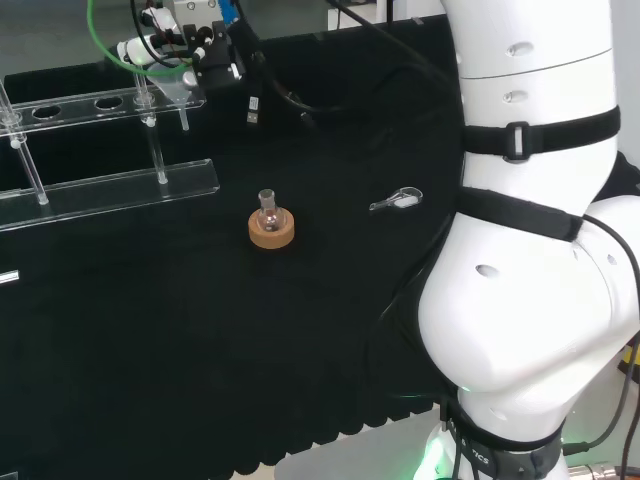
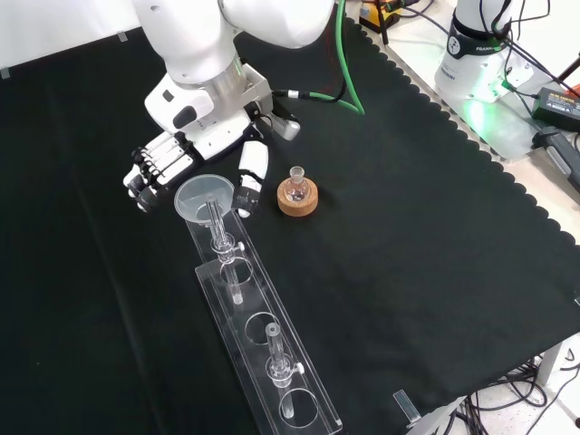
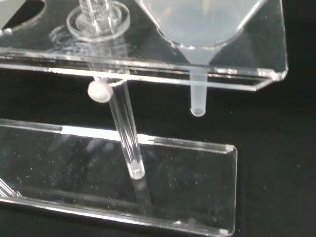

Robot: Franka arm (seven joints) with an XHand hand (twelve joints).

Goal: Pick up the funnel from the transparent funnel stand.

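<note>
The arm (image 2: pixel 227 27) reaches in from the top of the front view over the black cloth (image 2: pixel 408 208). The clear stand (image 2: pixel 272 362) runs lengthwise toward the lower edge of that view. The hand (image 2: pixel 195 149) sits at the stand's far end, fingers (image 2: pixel 149 172) spread on one side of the funnel (image 2: pixel 201 198) and thumb (image 2: pixel 249 181) on the other, apart from it. The funnel rests in the end hole of the stand, its spout (image 3: pixel 197 98) hanging below the top plate. A small flask (image 2: pixel 294 186) stands on a cork ring (image 2: pixel 297 201) just right of the thumb in the front view. A small clear piece (image 1: pixel 398 200) lies on the cloth in the head view.
</note>
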